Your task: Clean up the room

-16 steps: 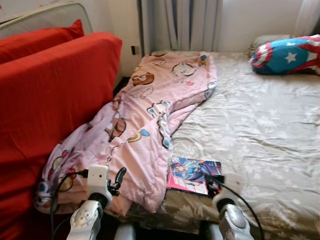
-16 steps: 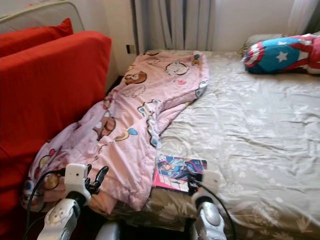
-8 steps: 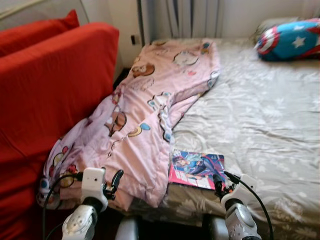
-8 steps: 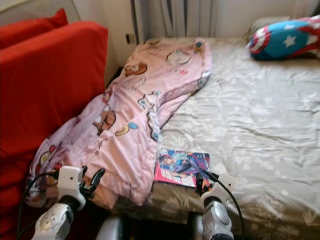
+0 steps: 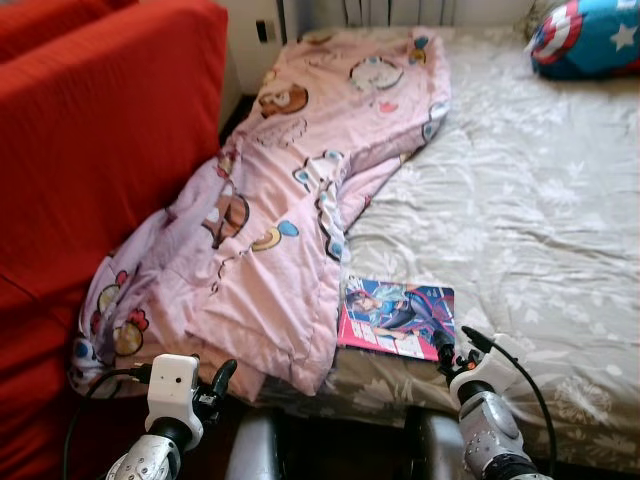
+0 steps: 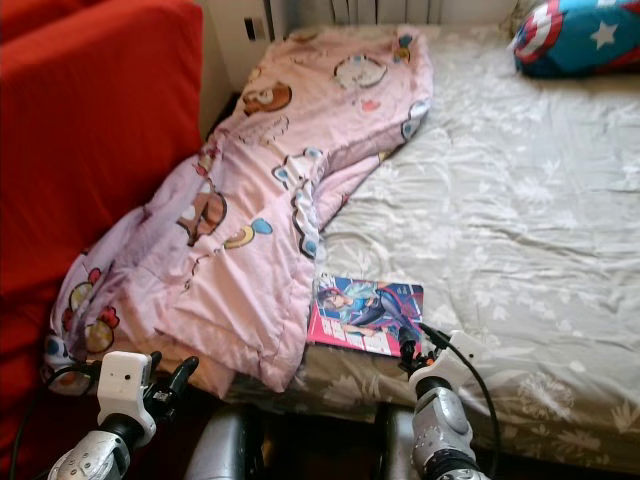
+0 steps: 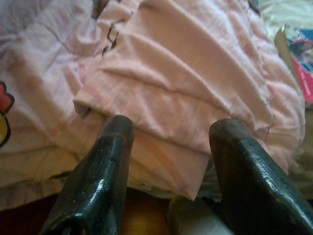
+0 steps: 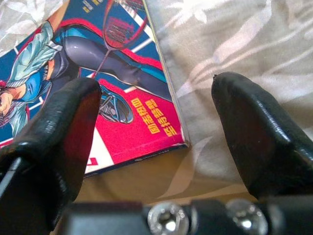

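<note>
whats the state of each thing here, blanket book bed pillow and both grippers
pink blanket: crumpled, lying along the bed's left side, its near end spilling over the edge
comic book: closed, flat on the sheet, cover up, near the bed's front edge
bed sheet: wrinkled
star pillow: lying at the far right corner
left gripper: open, just short of the blanket's near edge
right gripper: open, straddling the book's near corner, not gripping

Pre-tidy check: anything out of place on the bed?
Yes. The pink blanket lies bunched along the bed's left side, spilling over the edge. A comic book lies askew near the foot edge, just ahead of the open right pincer.
</note>
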